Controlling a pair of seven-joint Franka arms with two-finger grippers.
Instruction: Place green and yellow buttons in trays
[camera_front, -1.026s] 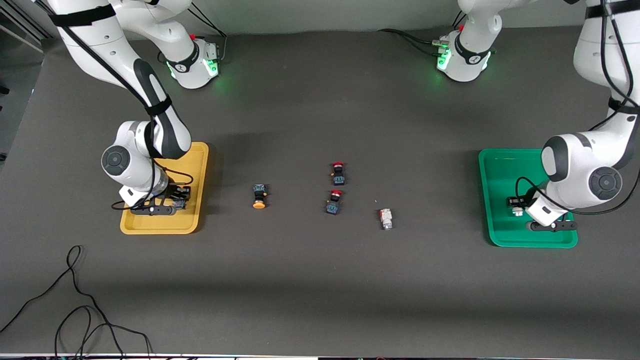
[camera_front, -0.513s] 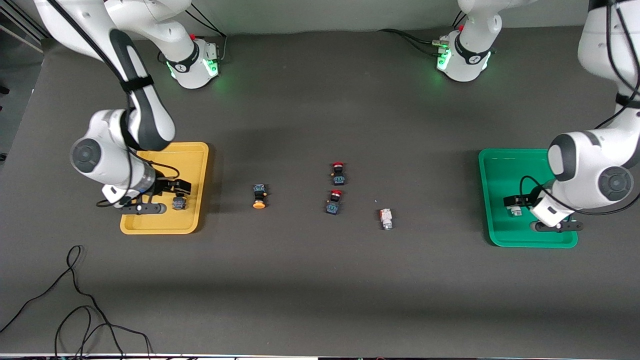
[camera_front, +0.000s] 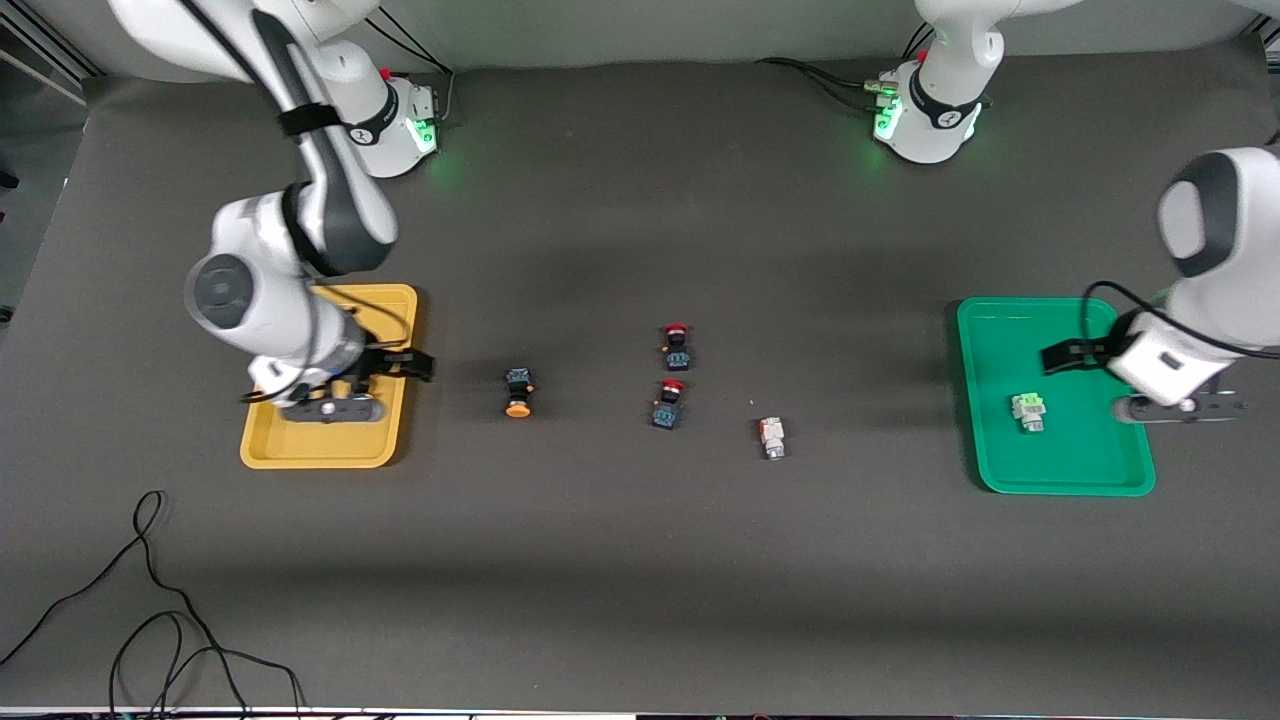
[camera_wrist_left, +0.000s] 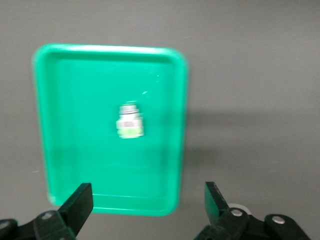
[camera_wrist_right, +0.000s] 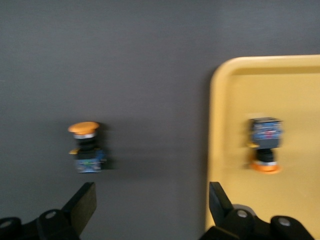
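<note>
A green-topped white button (camera_front: 1027, 411) (camera_wrist_left: 130, 122) lies in the green tray (camera_front: 1070, 470) (camera_wrist_left: 75, 100). My left gripper (camera_front: 1068, 356) (camera_wrist_left: 146, 192) hangs above that tray, open and empty. One orange-capped button (camera_wrist_right: 265, 145) lies in the yellow tray (camera_front: 300, 450) (camera_wrist_right: 300, 100); my right arm hides it in the front view. My right gripper (camera_front: 402, 364) (camera_wrist_right: 152, 192) is open and empty over the tray's rim toward the table's middle. Another orange-capped button (camera_front: 518, 392) (camera_wrist_right: 86, 146) and a white-silver, orange-marked button (camera_front: 771, 436) lie on the table between the trays.
Two red-capped dark buttons (camera_front: 676, 346) (camera_front: 668, 403) lie mid-table, between the orange-capped and the white-silver one. A black cable (camera_front: 150, 560) loops on the table nearer the front camera than the yellow tray. The arm bases stand along the table's edge farthest from the front camera.
Both grippers opened, leaving a button in each tray, and rose. The right gripper shifted toward the table's middle; the left one drew away from the green-topped button.
</note>
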